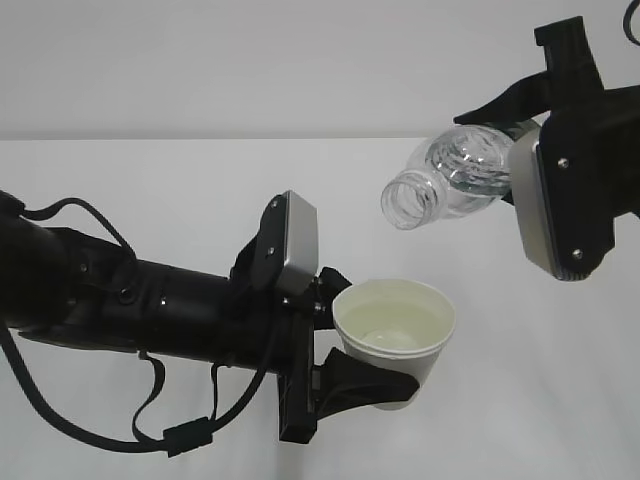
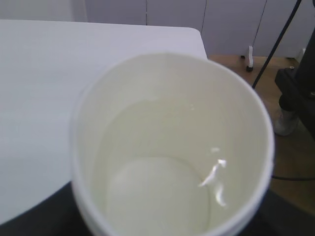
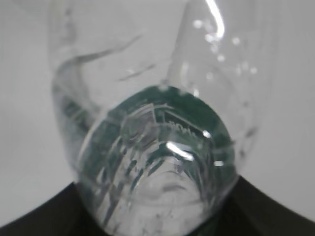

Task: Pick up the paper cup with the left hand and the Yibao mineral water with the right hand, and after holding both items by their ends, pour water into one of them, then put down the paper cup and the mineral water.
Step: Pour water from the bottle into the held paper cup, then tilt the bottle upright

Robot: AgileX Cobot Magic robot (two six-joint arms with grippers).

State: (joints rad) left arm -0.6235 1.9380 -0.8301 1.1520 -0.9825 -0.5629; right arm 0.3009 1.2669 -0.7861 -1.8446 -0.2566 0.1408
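Paper cup (image 1: 394, 336) gripped by left claw (image 1: 345, 335); water inside. Right claw (image 1: 520, 135) grips tilted bottle (image 1: 452, 178).

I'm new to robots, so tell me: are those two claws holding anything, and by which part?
Yes. The left gripper clasps the paper cup around its lower wall. The right gripper holds the tilted bottle by its bottom end, mouth toward the cup.

My exterior camera looks down on the worktop (image 1: 150, 200) from above object height, facing both arms. My left wrist camera peers closely down into the cup (image 2: 172, 147); the right one hugs the bottle (image 3: 157, 147), both shared with the exterior view.
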